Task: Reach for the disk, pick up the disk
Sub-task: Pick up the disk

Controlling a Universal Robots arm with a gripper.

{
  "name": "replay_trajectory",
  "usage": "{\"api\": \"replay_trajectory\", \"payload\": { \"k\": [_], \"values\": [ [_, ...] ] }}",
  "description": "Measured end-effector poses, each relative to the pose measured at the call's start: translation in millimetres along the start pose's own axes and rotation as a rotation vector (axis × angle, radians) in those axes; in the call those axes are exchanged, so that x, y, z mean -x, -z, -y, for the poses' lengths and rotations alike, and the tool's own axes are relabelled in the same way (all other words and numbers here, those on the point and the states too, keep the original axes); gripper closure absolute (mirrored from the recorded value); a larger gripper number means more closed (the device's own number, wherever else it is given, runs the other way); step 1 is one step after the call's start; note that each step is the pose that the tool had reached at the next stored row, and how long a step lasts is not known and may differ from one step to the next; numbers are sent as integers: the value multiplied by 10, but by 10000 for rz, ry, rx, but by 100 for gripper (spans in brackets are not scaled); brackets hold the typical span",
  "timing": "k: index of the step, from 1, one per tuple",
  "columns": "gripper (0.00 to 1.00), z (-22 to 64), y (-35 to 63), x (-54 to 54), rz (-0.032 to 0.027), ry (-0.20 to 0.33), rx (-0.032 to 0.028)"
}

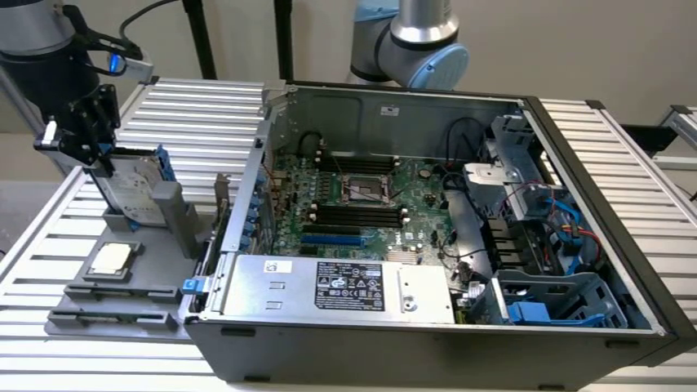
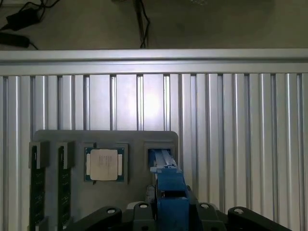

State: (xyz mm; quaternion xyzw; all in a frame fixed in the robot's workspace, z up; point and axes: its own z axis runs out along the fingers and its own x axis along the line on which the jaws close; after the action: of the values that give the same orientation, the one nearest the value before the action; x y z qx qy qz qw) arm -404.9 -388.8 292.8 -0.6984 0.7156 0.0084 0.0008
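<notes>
The disk is a flat silver hard drive with a white label and blue rails. It stands on edge in a slot of the grey holder, at the exterior view's left. My gripper has come down from above onto the disk's upper end, with its black body leaning over it. In the wrist view the disk's blue rail rises straight towards the camera, between the black parts of the gripper housing.
A small square chip lies on the grey tray in front of the disk. Green memory sticks sit beside it. An open computer case with a silver power supply stands at the exterior view's right. The table is slatted aluminium.
</notes>
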Motion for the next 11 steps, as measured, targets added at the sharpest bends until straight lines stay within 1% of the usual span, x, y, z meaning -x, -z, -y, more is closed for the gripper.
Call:
{"api": "replay_trajectory", "payload": {
  "k": [7, 11],
  "values": [
    [67, -1, 0, -2, 1, -2, 0],
    [67, -7, 0, -26, 0, -15, 0]
  ]
}}
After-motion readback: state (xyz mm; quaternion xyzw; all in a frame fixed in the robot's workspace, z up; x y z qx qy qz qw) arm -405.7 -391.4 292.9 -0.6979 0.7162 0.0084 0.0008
